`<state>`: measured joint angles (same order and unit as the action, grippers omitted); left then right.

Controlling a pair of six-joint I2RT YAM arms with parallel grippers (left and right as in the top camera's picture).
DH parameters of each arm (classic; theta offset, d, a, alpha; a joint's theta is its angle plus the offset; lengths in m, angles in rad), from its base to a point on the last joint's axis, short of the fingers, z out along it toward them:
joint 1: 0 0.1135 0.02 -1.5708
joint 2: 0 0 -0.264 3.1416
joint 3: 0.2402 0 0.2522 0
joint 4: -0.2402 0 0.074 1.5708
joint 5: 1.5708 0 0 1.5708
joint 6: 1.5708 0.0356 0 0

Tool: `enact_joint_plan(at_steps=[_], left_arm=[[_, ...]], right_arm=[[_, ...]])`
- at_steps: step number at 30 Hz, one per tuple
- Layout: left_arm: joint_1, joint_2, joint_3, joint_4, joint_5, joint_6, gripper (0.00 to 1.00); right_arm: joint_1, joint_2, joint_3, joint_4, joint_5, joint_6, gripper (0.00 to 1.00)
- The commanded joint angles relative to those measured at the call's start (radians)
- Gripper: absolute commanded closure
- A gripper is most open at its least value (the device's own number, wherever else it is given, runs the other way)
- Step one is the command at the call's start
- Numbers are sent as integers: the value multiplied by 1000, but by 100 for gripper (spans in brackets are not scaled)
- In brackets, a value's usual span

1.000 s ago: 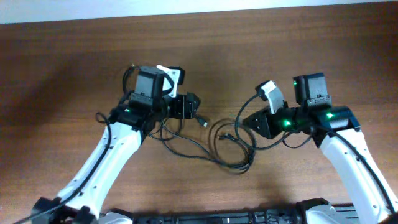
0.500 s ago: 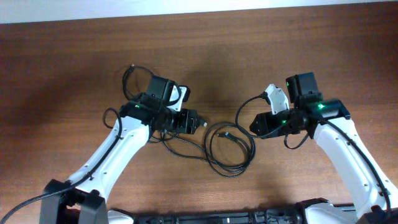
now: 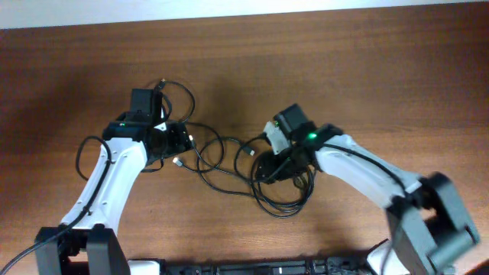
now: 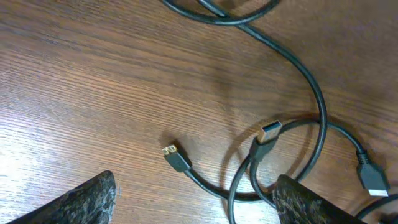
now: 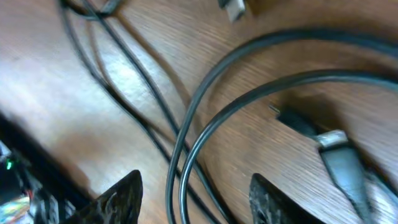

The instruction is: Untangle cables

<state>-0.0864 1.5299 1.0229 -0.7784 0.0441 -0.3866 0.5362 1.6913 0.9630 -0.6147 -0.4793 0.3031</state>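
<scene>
Thin black cables (image 3: 229, 179) lie in overlapping loops on the wooden table between the arms. My left gripper (image 3: 177, 145) is open at the left end of the tangle. In the left wrist view its fingers (image 4: 196, 202) straddle a curved strand, with a small plug (image 4: 177, 157) and a USB plug (image 4: 268, 132) just ahead. My right gripper (image 3: 267, 169) is open, low over the loops. In the right wrist view two parallel strands (image 5: 193, 155) run between its fingers (image 5: 196, 199), and a plug (image 5: 339, 158) lies to the right.
The brown wooden table (image 3: 367, 69) carries nothing else. A thicker arm wire loops behind the left wrist (image 3: 172, 92). The table's far edge meets a pale wall at the top (image 3: 244, 6). The arm bases sit at the near edge.
My right gripper has swung left and down onto the cable loops. My left gripper has moved left, and the cable loops it covered are now in view.
</scene>
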Motion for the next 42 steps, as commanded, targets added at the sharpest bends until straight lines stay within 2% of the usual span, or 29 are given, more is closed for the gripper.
enact_joint_plan(at_steps=[1, 6, 9, 13, 15, 16, 18, 20, 22, 27, 29, 31, 33, 35, 42], left_arm=[[4, 9, 6, -2, -7, -10, 18], [4, 9, 6, -2, -6, -10, 18], [4, 9, 6, -2, 8, -10, 18], [4, 9, 6, -2, 19, -10, 18], [4, 9, 6, -2, 19, -10, 18], [4, 9, 6, -2, 19, -10, 18], [4, 9, 6, -2, 19, -10, 18], [4, 9, 6, -1, 19, -10, 18], [4, 9, 6, -1, 19, -10, 18], [4, 9, 6, 3, 19, -10, 18], [4, 9, 6, 3, 19, -10, 18], [4, 9, 6, 3, 19, -10, 18], [4, 9, 6, 3, 19, -10, 18], [4, 9, 6, 3, 19, -10, 18], [4, 9, 6, 3, 19, -10, 18]], right_arm=[[26, 93, 2, 48, -3, 99, 53], [27, 112, 2, 81, -9, 100, 72], [27, 113, 2, 89, -85, 100, 87], [27, 113, 2, 180, -230, 78, 92], [17, 108, 6, 271, -415, -59, 87], [-5, 97, 27, 290, -487, -91, 88], [-64, 38, 89, 288, -509, -145, 96], [-118, -74, 167, 278, -503, -200, 96], [-162, -201, 231, 266, -427, -199, 96], [-255, -570, 366, 251, -73, -199, 96], [-285, -709, 380, 251, 204, -198, 96], [-315, -775, 380, 203, 457, -199, 96], [-365, -768, 380, 95, 671, -199, 96], [-423, -713, 380, 5, 750, -199, 96], [-679, -281, 380, -206, 687, -198, 96]])
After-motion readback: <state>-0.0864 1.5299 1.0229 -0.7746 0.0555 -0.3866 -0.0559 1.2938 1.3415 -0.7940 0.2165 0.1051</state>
